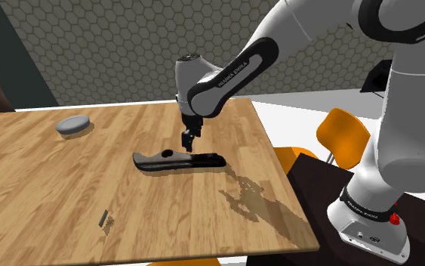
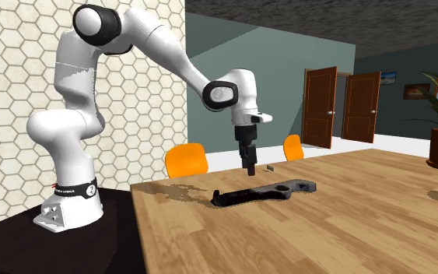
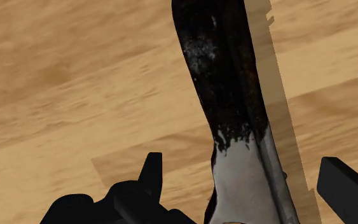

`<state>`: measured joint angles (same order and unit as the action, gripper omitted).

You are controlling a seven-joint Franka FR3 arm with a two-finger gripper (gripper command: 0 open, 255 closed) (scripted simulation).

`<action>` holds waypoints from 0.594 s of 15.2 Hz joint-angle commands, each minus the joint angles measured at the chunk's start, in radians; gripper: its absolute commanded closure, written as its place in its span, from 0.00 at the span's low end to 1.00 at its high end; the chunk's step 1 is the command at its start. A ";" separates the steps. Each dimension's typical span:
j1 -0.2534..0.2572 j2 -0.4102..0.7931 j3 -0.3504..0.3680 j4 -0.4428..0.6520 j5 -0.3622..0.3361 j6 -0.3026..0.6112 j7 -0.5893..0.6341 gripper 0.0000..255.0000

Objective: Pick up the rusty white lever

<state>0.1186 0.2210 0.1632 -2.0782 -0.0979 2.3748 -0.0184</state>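
Note:
The lever (image 1: 179, 160) lies flat on the wooden table (image 1: 67, 189), long and mostly dark, rusty black. In the wrist view the lever (image 3: 219, 70) turns pale grey-white toward its end near the hand. My gripper (image 1: 189, 140) points down and hangs a short way above the middle of the lever (image 2: 264, 191). The gripper (image 2: 250, 170) does not touch it. In the wrist view the gripper (image 3: 241, 168) is open, its two black fingertips (image 3: 151, 167) standing apart on either side of the lever's pale part without touching it.
A flat grey round dish (image 1: 74, 125) sits at the shoulder view's far left of the table. A small dark piece (image 1: 105, 220) lies near the front edge. Orange chairs (image 1: 343, 134) stand off the table's right edge, beside my stand (image 1: 369, 227).

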 commanded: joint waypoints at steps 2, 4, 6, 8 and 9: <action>0.017 0.100 0.006 0.078 -0.019 0.037 -0.002 0.00; 0.020 0.121 0.005 0.086 -0.024 0.052 0.000 0.00; 0.022 0.139 0.003 0.081 -0.030 0.073 0.004 0.00; 0.024 0.157 0.000 0.077 -0.035 0.095 0.009 0.00; 0.025 0.166 -0.002 0.076 -0.038 0.106 0.011 0.00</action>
<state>0.1423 0.3782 0.1625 -1.9999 -0.1332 2.4691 -0.0104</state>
